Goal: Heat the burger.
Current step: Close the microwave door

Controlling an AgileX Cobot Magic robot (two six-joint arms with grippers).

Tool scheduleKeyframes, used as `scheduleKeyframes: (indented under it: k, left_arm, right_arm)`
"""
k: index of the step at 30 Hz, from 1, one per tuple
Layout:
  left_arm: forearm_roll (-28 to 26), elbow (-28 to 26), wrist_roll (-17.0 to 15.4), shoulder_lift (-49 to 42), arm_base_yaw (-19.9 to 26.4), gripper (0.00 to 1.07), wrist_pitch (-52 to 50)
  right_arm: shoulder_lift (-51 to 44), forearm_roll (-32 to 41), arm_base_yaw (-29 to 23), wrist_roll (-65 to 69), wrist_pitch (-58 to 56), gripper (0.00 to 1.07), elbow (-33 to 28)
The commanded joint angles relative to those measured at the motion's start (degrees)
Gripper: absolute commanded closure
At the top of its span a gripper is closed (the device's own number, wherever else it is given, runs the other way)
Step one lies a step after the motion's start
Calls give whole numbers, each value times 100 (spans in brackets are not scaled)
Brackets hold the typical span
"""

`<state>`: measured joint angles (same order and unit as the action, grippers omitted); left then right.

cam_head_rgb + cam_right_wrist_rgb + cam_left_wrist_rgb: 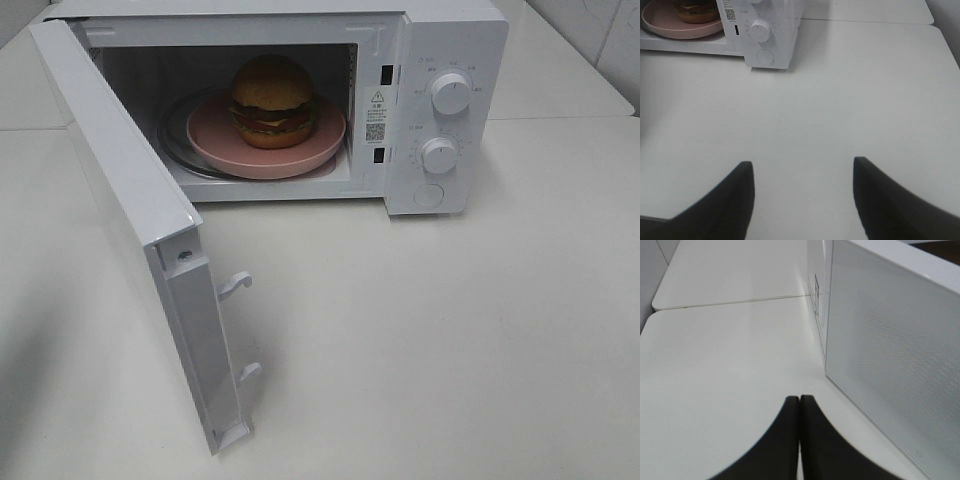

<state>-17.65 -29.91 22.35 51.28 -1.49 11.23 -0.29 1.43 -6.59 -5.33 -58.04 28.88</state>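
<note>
The microwave [480, 150] is cased in smooth, glossy white plastic. The bench [450, 330] is finished smooth, the plate [215, 142] matt pink, the burger [272, 85] dull-crusted.

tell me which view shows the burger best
The exterior high view: the burger sits whole on the pink plate inside the open microwave. The right wrist view catches only its lower part at the frame edge. The left wrist view shows none of it, only the microwave door.

Golden-bunned layered burger [273, 100] on round pink plate [215, 140] inside white microwave [450, 60]; door [130, 200] swung open; white desk [450, 340].
</note>
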Motion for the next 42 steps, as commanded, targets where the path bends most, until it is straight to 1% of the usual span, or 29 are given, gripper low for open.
scheduleKeyframes:
  k: [1,4,6,8,9,13,15,18,20,21,23,24,26,29,30,32,34,35,36,37,39,42]
  left_arm:
    - [-103,-63,69,590,-372,106,-676]
    - [-97,-63,69,699,-476,106,-814]
    - [-40,-63,69,1243,-940,106,-1558]
    - [-40,-63,69,1358,-1014,106,-1690]
    - [-40,-63,63,1627,-1163,106,-1948]
    - [-40,-63,63,1954,-1283,106,-2217]
    - [40,-115,63,2298,-1421,106,-2487]
    - [160,-195,63,2487,-1541,106,-2578]
    - [241,-367,46,2796,-1684,106,-2750]
    - [241,-367,46,2796,-1684,106,-2750]
    - [241,-607,40,3117,-1793,106,-2819]
    - [241,-607,40,3117,-1793,106,-2819]
    - [252,-951,40,3495,-1925,106,-2819]
    - [264,-1049,40,3592,-1971,106,-2819]
    - [264,-1255,40,3764,-2045,106,-2819]
    - [264,-1352,40,3856,-2103,106,-2819]
    - [264,-1644,40,4114,-2257,106,-2819]
    - [264,-1644,40,4114,-2257,106,-2819]
    - [264,-1839,40,4274,-2343,106,-2819]
    - [264,-1839,40,4274,-2343,106,-2819]
    - [264,-2257,40,4618,-2504,106,-2819]
    - [264,-2372,40,4704,-2550,106,-2819]
  right_arm:
    - [-143,17,0,-57,63,50,6]
    - [-143,17,0,-57,63,50,6]
    - [-143,17,0,-57,63,50,6]
    - [-143,17,0,-57,63,50,6]
    - [-143,11,0,-52,63,50,6]
    - [-143,0,0,-29,63,50,6]
    - [-143,0,0,-29,63,50,6]
    - [-143,0,0,-29,63,50,6]
    - [-143,0,0,-29,63,50,6]
    - [-143,0,0,-29,63,50,6]
    - [-143,0,0,-29,63,50,6]
    - [-143,0,0,-29,63,50,6]
    - [-143,-11,0,-11,63,50,6]
    - [-143,-29,0,6,63,50,6]
    - [-143,-46,0,34,63,50,6]
    - [-143,-46,0,34,63,50,6]
    - [-143,-46,0,34,63,50,6]
    - [-143,-46,0,34,63,50,6]
    - [-143,-46,0,40,63,50,6]
    - [-143,-46,0,40,63,50,6]
    - [-143,-57,0,52,63,50,6]
    - [-143,-69,0,63,63,50,6]
